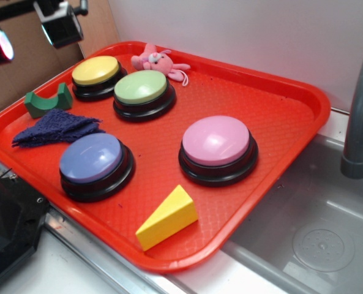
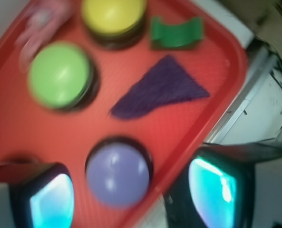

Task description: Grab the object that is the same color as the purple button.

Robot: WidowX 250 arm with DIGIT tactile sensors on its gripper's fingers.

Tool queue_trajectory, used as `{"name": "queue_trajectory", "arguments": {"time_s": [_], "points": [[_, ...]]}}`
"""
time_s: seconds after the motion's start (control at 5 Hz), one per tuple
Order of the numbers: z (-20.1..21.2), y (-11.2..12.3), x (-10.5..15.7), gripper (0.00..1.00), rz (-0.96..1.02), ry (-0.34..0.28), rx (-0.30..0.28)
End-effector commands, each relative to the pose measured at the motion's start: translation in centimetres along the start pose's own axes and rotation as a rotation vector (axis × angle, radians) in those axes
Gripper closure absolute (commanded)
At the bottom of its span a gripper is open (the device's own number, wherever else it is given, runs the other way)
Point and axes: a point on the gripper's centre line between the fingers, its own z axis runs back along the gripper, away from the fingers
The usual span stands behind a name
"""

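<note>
Broadly, the red tray [image 1: 294, 110] has bare floor at its right and middle. The gripper [image 2: 131, 199], fingers apart and empty, hangs high up behind the purple button [image 1: 91, 158] near the tray's near-left rim. Just behind that button lies the purple cloth [image 1: 56, 129], touching nothing it seems, though the wrist view is blurred. The green arch block [image 1: 48, 102] stands beside it, farther back.

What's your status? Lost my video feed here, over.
Gripper open, empty, hovering high up near the purple cloth. Purple cloth flat on the red tray, untouched, beside the green arch block. Nothing on the cloth.
</note>
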Motion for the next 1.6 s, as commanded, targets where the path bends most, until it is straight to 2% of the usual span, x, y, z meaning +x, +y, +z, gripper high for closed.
{"name": "queue_trajectory", "arguments": {"time_s": [0.0, 0.2, 0.4, 0.6, 1.0, 1.2, 1.4], "points": [[-5.3, 1.0, 2.1, 0.00, 0.476, -0.125, 0.019], [-7.7, 1.9, 2.7, 0.00, 0.718, -0.146, 0.088], [-9.4, 2.7, 2.6, 0.00, 0.827, -0.159, 0.120], [-11.5, 3.2, 3.1, 0.00, 0.835, -0.173, 0.184], [-13.1, 3.4, 3.8, 0.00, 0.826, -0.184, 0.188], [-13.1, 3.4, 3.7, 1.00, 0.820, -0.201, 0.168], [-12.8, 3.3, 3.8, 1.00, 0.806, -0.194, 0.144]]}}
